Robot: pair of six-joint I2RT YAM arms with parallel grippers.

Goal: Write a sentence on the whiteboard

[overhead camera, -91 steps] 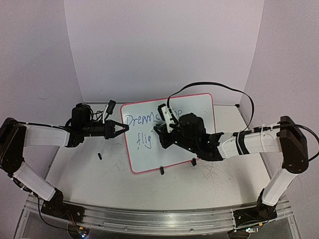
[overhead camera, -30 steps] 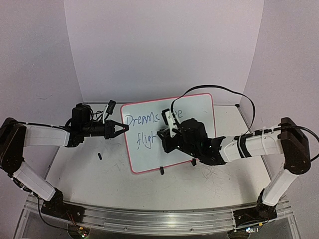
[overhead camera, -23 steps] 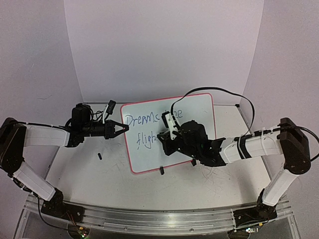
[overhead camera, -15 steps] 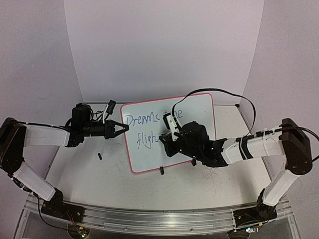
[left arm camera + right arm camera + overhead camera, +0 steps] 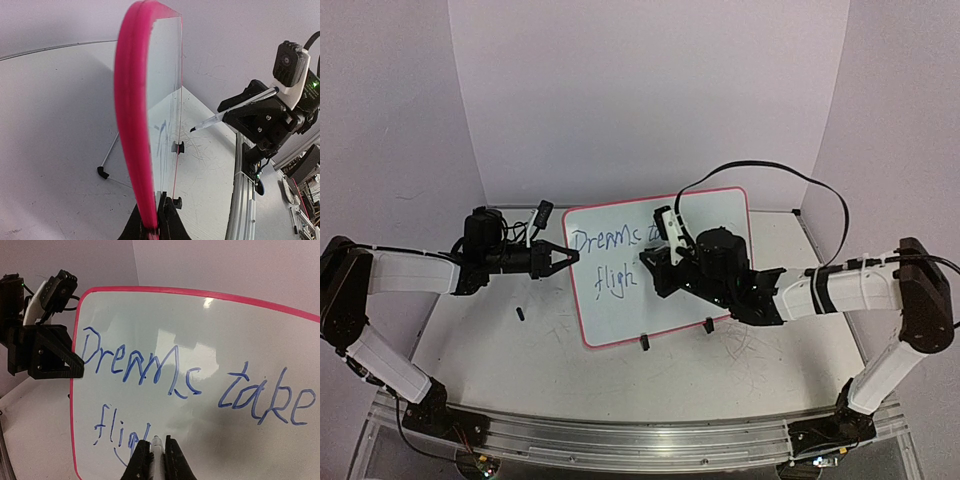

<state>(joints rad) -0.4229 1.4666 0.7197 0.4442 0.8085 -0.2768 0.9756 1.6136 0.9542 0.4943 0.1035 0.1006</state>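
The whiteboard (image 5: pixel 610 315) stands tilted on the table with its pink-red rim (image 5: pixel 132 125) around it. It reads "Dreams take" with "fligh" below, in blue (image 5: pixel 150 370). My left gripper (image 5: pixel 572 258) is shut on the board's left edge, and the left wrist view shows the rim pinched between its fingers (image 5: pixel 157 220). My right gripper (image 5: pixel 652 268) is shut on a white marker (image 5: pixel 157 455) in front of the board's middle. The marker tip sits just right of "fligh". The left wrist view shows the marker (image 5: pixel 225 114) with its tip close to the board face.
Two black clip feet (image 5: pixel 644 343) (image 5: pixel 708 325) hold the board's lower edge. A small black cap (image 5: pixel 520 314) lies on the table left of the board. A black cable (image 5: pixel 760 175) loops above my right arm. White walls stand behind, and an aluminium rail (image 5: pixel 640 440) runs along the near edge.
The second line has grown from "flig" to "fligh". My right gripper has moved up and to the right with the marker, covering the end of the top line. The left arm has not moved.
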